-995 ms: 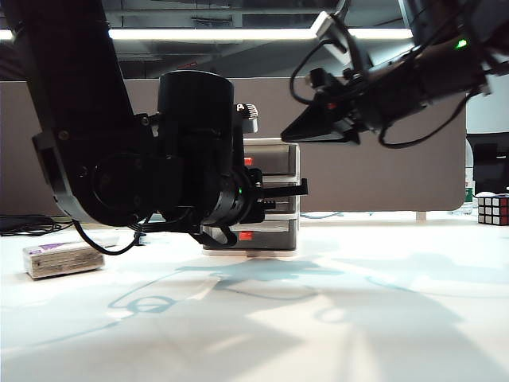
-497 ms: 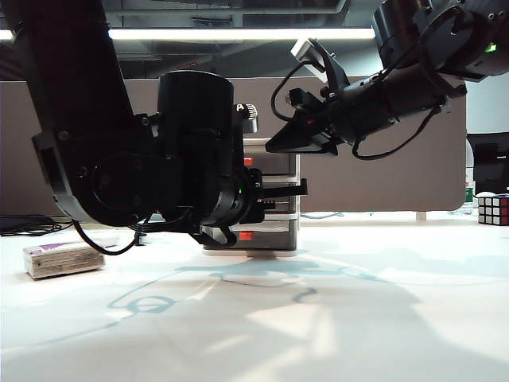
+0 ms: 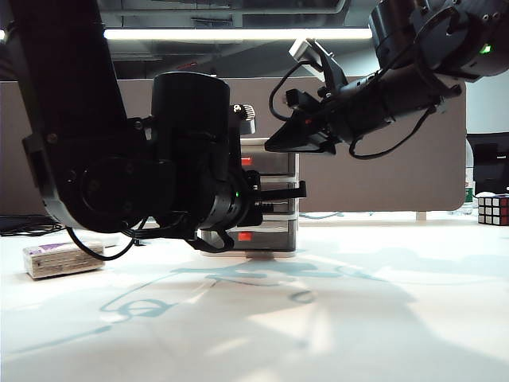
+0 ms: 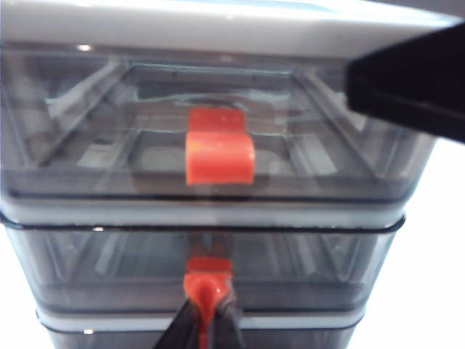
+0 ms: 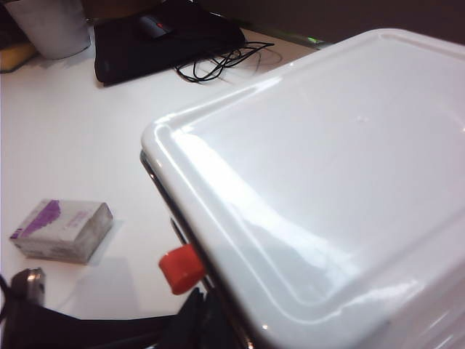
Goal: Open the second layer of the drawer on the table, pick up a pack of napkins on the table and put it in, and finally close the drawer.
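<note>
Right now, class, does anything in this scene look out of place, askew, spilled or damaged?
Nothing stands out. The drawer cabinet stands upright, the pack of napkins lies flat on the table, the left tool pinches the middle drawer's red handle, and the right tool hovers over the cabinet's top.

Left arm (image 3: 135,167) hides most of drawer (image 3: 274,199) in exterior view. Right gripper (image 3: 278,143) jaws unclear. Cube (image 3: 493,209) cut off at 3 o'clock edge.

Drawer (image 4: 218,196): smoky-grey translucent fronts, white frame, red-orange handles. Napkins (image 5: 62,230): whitish-grey, purple label, clear wrap. Table (image 3: 334,326): plain white. Cube (image 3: 493,209) at table's right edge: multicoloured squares, black grid.
</note>
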